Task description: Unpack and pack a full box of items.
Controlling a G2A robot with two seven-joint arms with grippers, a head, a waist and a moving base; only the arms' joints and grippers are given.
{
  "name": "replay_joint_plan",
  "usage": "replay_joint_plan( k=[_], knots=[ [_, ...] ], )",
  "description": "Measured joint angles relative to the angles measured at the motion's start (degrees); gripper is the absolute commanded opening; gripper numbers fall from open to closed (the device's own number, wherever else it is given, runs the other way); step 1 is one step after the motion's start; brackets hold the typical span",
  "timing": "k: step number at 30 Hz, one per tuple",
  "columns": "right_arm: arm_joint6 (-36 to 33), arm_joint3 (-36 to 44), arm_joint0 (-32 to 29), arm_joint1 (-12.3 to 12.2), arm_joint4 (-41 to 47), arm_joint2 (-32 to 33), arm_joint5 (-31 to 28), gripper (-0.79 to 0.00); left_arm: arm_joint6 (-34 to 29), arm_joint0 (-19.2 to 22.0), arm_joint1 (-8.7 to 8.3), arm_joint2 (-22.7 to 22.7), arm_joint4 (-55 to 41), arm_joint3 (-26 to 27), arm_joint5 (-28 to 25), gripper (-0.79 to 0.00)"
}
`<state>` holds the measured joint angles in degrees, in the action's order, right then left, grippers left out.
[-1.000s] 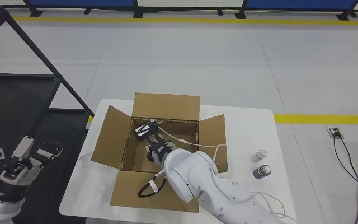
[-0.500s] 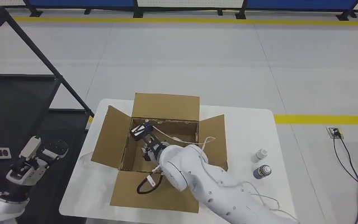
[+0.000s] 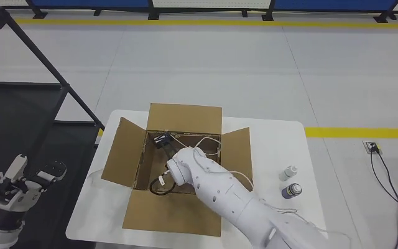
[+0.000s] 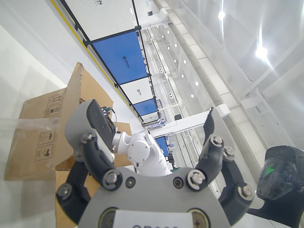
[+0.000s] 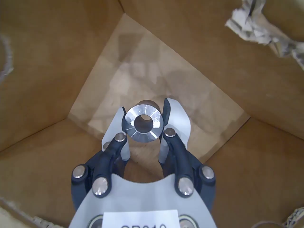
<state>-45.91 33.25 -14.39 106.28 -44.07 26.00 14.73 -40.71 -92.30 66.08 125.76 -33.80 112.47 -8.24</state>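
Inside the cardboard box (image 5: 59,48), well above its floor, I am pinching a short bored metal cylinder (image 5: 144,135) between the pads of my right gripper (image 5: 144,107), its flat end facing my wrist. Whether lifting it out or setting it down, I am judging a straight vertical path best, avoiding the walls and the crumpled paper (image 5: 256,24), and squeezing firmly, since smooth metal is likely slipping easily. My left gripper (image 4: 152,110) is hanging spread wide, well off the bench (image 3: 273,134).
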Motion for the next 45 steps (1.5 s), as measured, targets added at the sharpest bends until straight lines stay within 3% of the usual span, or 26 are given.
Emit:
replay_joint_plan(
  k=[7, 12, 15, 25, 38, 45],
  knots=[
    [4.9, -10.38, 1.03, 4.08, 2.76, 0.12, -3.14, -0.776, 0.0, 0.0, 0.0, -0.01, 0.05, 0.01, -0.03, 0.0],
    [6.4, -14.82, 1.55, 5.91, 3.59, 0.51, -4.66, -0.493, 0.0, 0.0, 0.0, -0.01, 0.04, 0.01, -0.03, 0.0],
    [6.96, -16.48, 1.76, 6.69, 3.86, 0.79, -5.34, -0.409, 0.0, 0.0, 0.0, -0.01, 0.04, 0.01, -0.03, 0.0],
    [8.82, -17.98, 2.54, 8.26, 3.34, 1.52, -5.83, -0.4, 0.0, 0.0, 0.0, -0.01, 0.04, 0.01, -0.03, 0.0],
    [13.33, -7.56, 1.47, 6.81, -2.12, 2.73, 2.32, -0.397, 0.0, 0.0, 0.0, -0.01, 0.04, 0.01, -0.03, 0.0],
    [12.11, 9.92, -4.49, 2.07, -10.81, 5.45, 9.18, -0.308, 0.0, 0.0, 0.0, -0.01, 0.04, 0.01, -0.03, 0.0]
  ],
)
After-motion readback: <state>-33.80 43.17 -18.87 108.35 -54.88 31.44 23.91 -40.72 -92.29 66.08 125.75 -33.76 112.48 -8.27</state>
